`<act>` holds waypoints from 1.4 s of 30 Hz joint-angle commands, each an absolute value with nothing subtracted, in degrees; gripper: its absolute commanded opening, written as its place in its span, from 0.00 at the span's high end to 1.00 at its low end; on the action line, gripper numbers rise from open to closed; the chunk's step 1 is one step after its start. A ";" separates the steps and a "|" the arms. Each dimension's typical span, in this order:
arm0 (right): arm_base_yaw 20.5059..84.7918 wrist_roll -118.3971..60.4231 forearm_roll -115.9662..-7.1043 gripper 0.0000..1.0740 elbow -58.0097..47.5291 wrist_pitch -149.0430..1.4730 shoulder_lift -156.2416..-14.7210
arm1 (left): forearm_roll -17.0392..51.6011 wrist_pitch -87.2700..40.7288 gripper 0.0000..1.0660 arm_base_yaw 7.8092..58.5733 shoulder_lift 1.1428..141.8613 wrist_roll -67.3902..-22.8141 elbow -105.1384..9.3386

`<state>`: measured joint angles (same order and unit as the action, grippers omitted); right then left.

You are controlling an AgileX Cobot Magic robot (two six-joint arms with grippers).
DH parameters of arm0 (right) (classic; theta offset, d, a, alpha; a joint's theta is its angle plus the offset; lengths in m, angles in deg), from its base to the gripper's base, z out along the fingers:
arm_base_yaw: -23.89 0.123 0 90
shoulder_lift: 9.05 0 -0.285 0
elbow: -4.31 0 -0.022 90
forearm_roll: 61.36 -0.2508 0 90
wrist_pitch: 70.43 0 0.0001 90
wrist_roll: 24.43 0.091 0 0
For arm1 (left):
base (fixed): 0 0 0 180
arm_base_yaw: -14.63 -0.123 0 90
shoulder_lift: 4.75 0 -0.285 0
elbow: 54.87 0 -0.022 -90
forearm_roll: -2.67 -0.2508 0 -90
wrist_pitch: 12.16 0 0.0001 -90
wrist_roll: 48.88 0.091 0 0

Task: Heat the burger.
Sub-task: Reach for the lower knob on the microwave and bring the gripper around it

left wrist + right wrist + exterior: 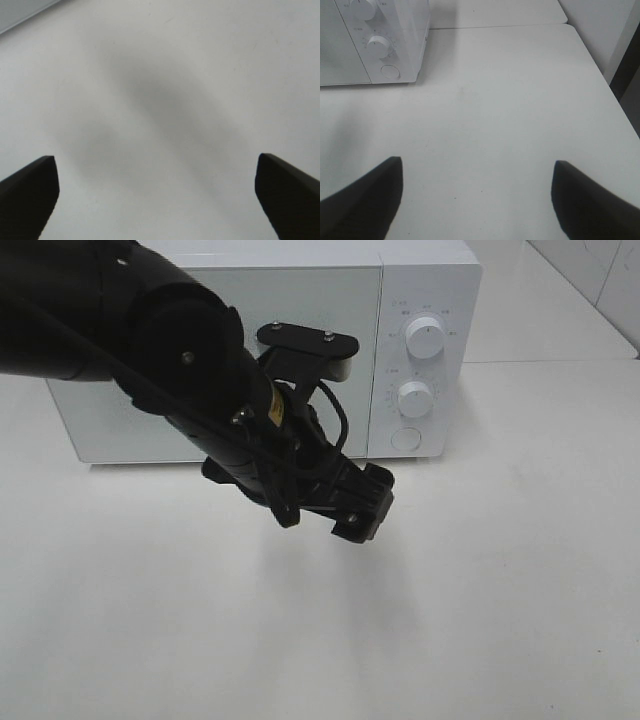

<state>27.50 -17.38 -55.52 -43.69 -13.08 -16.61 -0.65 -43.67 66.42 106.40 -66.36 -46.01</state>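
Left pincer [156,172] hangs released and empty above the worktop [500,590], in front of the microwave [420,280]. Right pincer [476,180] is likewise released, beside the microwave. Door [300,295] is shut. Burger is not visible, presumably inside

microwave [420,300]: top cut by picture edge, door partly hidden behind left arm [150,330] | dial markings [398,372]: too small to read | left gripper [157,200], right gripper [475,200]: only dark fingertips visible in wrist views, rest cut off
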 commanded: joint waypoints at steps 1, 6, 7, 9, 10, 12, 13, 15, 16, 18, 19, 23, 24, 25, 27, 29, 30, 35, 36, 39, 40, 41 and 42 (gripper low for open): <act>27.15 -18.01 -55.63 0.29 -43.69 -13.42 -15.24 | -0.19 -48.08 0.06 66.42 104.79 -66.30 -46.47; 27.15 -18.01 -55.63 0.29 -43.69 -13.42 -15.24 | -0.31 -58.62 0.06 63.96 102.16 -65.79 -46.47; 27.15 -18.01 -55.63 0.29 -43.69 -13.42 -15.24 | -0.31 -58.62 0.06 63.96 102.16 -65.79 -46.47; 27.15 -18.01 -55.63 0.29 -43.69 -13.42 -15.24 | -0.08 -62.69 0.06 62.41 101.58 -64.64 -46.47; 27.15 -18.01 -55.63 0.29 -43.69 -13.42 -15.24 | -0.08 -64.12 0.06 61.72 101.41 -64.30 -46.47; 27.15 -18.01 -55.63 0.29 -43.69 -13.42 -15.24 | 0.21 -67.39 0.06 60.01 100.78 -63.67 -46.47; 27.15 -18.01 -55.63 0.29 -43.69 -13.42 -15.24 | 0.38 -69.45 0.06 58.23 99.75 -62.86 -46.47; 27.15 -18.01 -55.63 0.29 -43.69 -13.42 -15.24 | 0.61 -70.25 0.06 56.85 99.12 -62.35 -46.47; 27.15 -18.01 -55.63 0.29 -43.69 -13.42 -15.24 | 1.81 -71.51 0.06 54.51 97.92 -61.09 -46.41; 27.15 -18.01 -55.63 0.29 -43.69 -13.42 -15.24 | 2.67 -72.14 0.06 53.07 97.17 -60.06 -46.35; 27.15 -18.01 -55.63 0.29 -43.69 -13.42 -15.24 | 4.39 -72.95 0.06 50.32 95.68 -58.11 -45.89; 27.15 -18.01 -55.63 0.29 -43.69 -13.42 -15.24 | 6.68 -74.15 0.06 45.22 92.93 -55.59 -44.35; 27.15 -18.01 -55.63 0.29 -43.69 -13.42 -15.24 | 7.37 -74.78 0.06 41.10 90.64 -54.44 -42.69; 27.15 -18.01 -55.63 0.29 -43.69 -13.42 -15.24 | 7.60 -75.01 0.06 39.04 89.38 -53.87 -41.48; 27.15 -18.01 -55.63 0.29 -43.69 -13.42 -15.24 | 7.77 -75.01 0.06 35.31 86.91 -52.72 -38.96; 27.15 -18.01 -55.63 0.29 -43.69 -13.42 -15.24 | 7.77 -75.01 0.06 33.25 85.48 -52.38 -37.64; 27.15 -18.01 -55.63 0.29 -43.69 -13.42 -15.24 | 7.77 -74.95 0.06 29.81 82.85 -51.92 -35.64; 27.15 -18.01 -55.63 0.29 -43.69 -13.42 -15.24 | 7.77 -75.41 0.06 24.08 77.17 -51.12 -32.03; 27.15 -18.01 -55.63 0.29 -43.69 -13.42 -15.24 | 7.71 -75.47 0.06 22.42 74.19 -51.06 -30.31; 27.15 -18.01 -55.63 0.29 -43.69 -13.42 -15.24 | 6.97 -75.41 0.06 21.04 69.21 -51.06 -27.45; 27.15 -18.01 -55.63 0.29 -43.69 -13.42 -15.24 | 5.82 -75.41 0.06 20.99 66.29 -51.06 -25.27; 27.15 -18.01 -55.63 0.29 -43.69 -13.42 -15.24 | 5.82 -75.41 0.06 20.99 66.29 -51.06 -25.27; 27.15 -18.01 -55.63 0.29 -43.69 -13.42 -15.24 | 5.25 -75.41 0.06 20.99 64.63 -51.06 -24.12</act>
<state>27.50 -17.38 -55.52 -43.69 -13.08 -16.61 6.17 -75.07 21.22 68.35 -51.18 -26.82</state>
